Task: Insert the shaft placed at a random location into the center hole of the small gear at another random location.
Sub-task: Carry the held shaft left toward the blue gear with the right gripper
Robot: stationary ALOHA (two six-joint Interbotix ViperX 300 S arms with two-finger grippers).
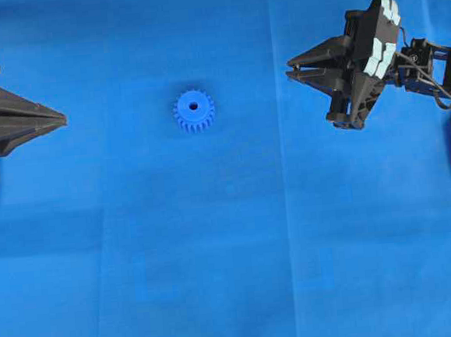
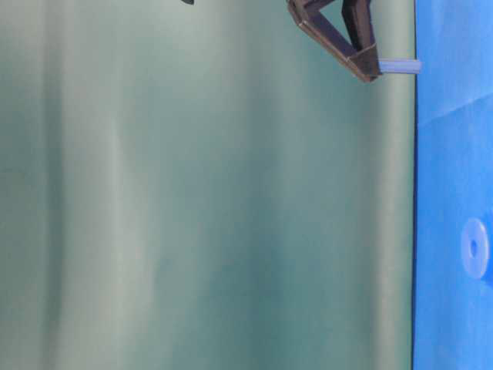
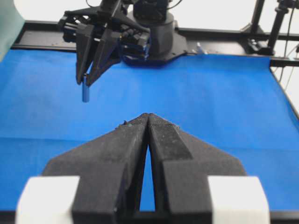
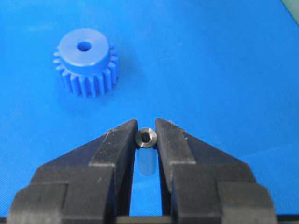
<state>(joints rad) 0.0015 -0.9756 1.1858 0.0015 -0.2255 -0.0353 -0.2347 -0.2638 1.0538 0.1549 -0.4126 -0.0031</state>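
The right gripper (image 4: 146,127) hung above the tabletop (image 1: 234,277), jaws clamped on the shaft (image 4: 145,138), tips pointing mostly sideways. The left gripper (image 1: 61,117) lay level, jaws closed together.

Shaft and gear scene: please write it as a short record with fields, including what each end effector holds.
shaft: clamped between the fingertips of the right end effector, raised off the cloth, pointing down
small gear: lying flat on the blue cloth, hub facing up
center hole: open, nothing in it
right end effector position: to the right of the gear in the overhead view, not above it
left end effector: shut, holding nothing, at the left edge of the overhead view
insertion: not yet done
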